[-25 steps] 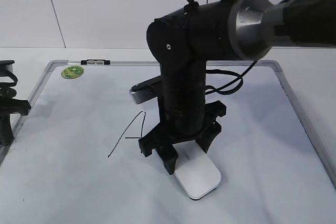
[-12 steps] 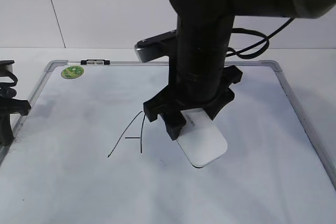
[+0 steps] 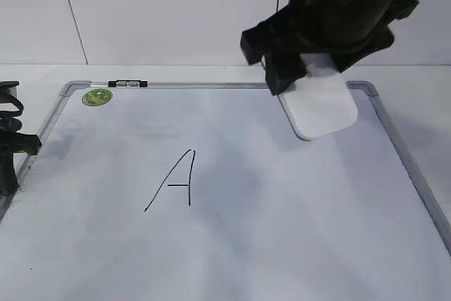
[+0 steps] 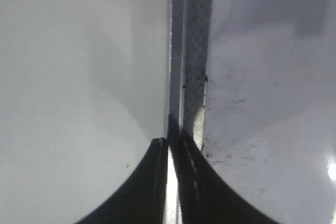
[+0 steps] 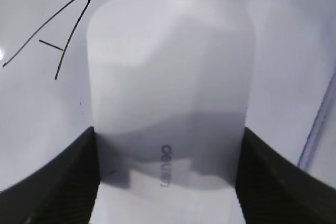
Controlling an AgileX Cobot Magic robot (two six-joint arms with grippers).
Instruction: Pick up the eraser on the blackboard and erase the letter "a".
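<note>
My right gripper (image 3: pixel 317 58) is shut on the white eraser (image 3: pixel 321 107) and holds it in the air above the far right corner of the blackboard (image 3: pixel 296 216). In the right wrist view the eraser (image 5: pixel 170 77) fills the space between the two fingers (image 5: pixel 168 148), grey lettering facing up. A tall capital "A" (image 3: pixel 176 180) in black marker stands on the board left of centre, and it also shows in the right wrist view (image 5: pixel 52 38). No small lowercase "a" shows in any view. My left gripper (image 3: pixel 7 167) is shut and empty at the board's left edge (image 4: pixel 170 142).
A green round sticker (image 3: pixel 97 96) sits at the board's far left corner, with a small black and silver clip (image 3: pixel 127 84) on the far frame. The silver frame (image 3: pixel 405 156) runs down the right side. The left fingers rest over the frame strip (image 4: pixel 197 51).
My right gripper has risen with the eraser and moved from beside the "A" to the far right. The "A" is now fully uncovered. The left arm has not moved.
</note>
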